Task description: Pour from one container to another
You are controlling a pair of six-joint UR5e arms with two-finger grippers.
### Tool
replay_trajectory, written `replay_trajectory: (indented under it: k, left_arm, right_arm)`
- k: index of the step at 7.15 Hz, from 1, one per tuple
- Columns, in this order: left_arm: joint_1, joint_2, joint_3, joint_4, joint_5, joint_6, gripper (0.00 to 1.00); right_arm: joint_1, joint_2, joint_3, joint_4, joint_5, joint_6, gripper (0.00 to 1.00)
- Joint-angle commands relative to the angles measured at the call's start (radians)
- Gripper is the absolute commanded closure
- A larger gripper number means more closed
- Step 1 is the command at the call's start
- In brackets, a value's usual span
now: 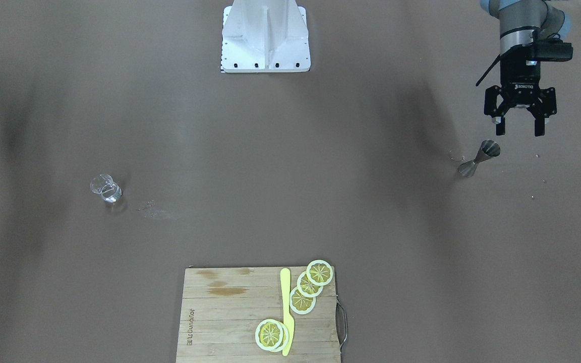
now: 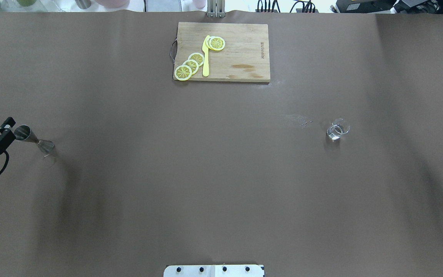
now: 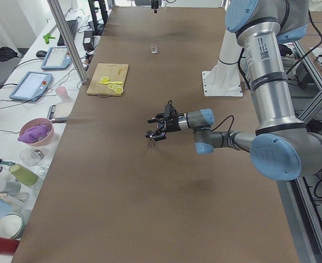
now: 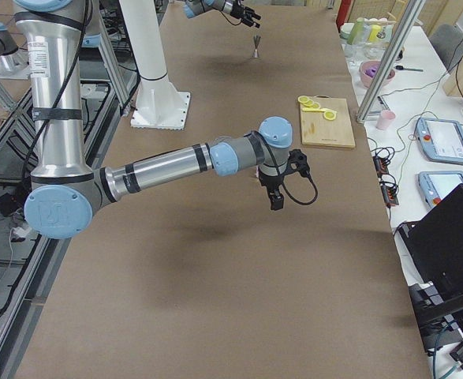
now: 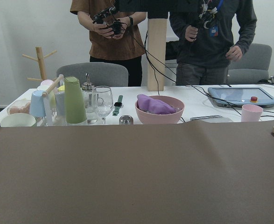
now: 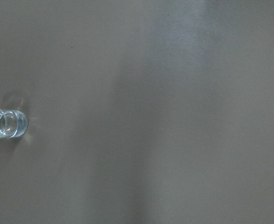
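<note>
The jigger (image 1: 479, 159) stands upright on the table (image 1: 290, 212), on the robot's left side, with nothing gripping it. Whether it holds any liquid cannot be told from these views. The left gripper (image 1: 519, 131) hangs just beside the jigger's upper rim on the robot's side. Its jaws are spread wide and hold nothing, and the jigger is not between them. The overhead view puts one fingertip very near the rim, but contact cannot be confirmed. The glass tumbler (image 1: 105, 188) stands upright well apart from the jigger, across the table on the robot's right. The right gripper (image 4: 277, 196) hangs above the table near the glass but not at it. Only a sliver of it reaches the overhead view, but its jaws are spread wide. A cutting board (image 1: 220, 322) with lemon slices (image 1: 319, 273) and a yellow knife (image 1: 285, 302) lies at the far edge, away from both vessels. Assessment: the step in hand is the approach to the jigger, with no grasp made and no pouring begun. The next move calls for bringing the spread jaws around the jigger, preferably at or near its narrow waist, and closing without tipping it. It should then be carried level across the long gap to the tumbler before any tilt. Risk noted: the tapered metal walls may slip in a loose or off-centre grip.
</note>
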Motion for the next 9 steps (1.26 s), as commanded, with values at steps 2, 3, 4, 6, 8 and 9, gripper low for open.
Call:
replay_trajectory:
  k: [2, 3, 4, 6, 8, 9]
  left_arm:
    - [0.091, -0.038, 0.119, -0.063, 0.151, -0.014, 0.06]
    - [0.107, -0.044, 0.126, -0.063, 0.164, -0.027, 0.06]
    - [0.107, -0.054, 0.126, -0.063, 0.164, -0.026, 0.06]
    - [0.107, -0.074, 0.127, -0.063, 0.164, -0.023, 0.06]
    - [0.110, -0.109, 0.156, -0.062, 0.179, -0.020, 0.06]
    - [0.112, -0.115, 0.159, -0.062, 0.179, -0.020, 0.06]
  right_arm:
    - [-0.094, 0.007, -0.005, 0.175, -0.003, -0.004, 0.00]
    - [-0.092, -0.006, -0.001, 0.218, 0.000, -0.011, 0.00]
    - [-0.100, -0.004, -0.008, 0.263, -0.005, -0.011, 0.00]
    - [-0.140, 0.014, -0.013, 0.279, -0.012, -0.032, 0.00]
    - [-0.221, 0.036, -0.016, 0.314, -0.083, -0.031, 0.00]
    - [-0.230, 0.030, -0.016, 0.318, -0.091, -0.035, 0.00]
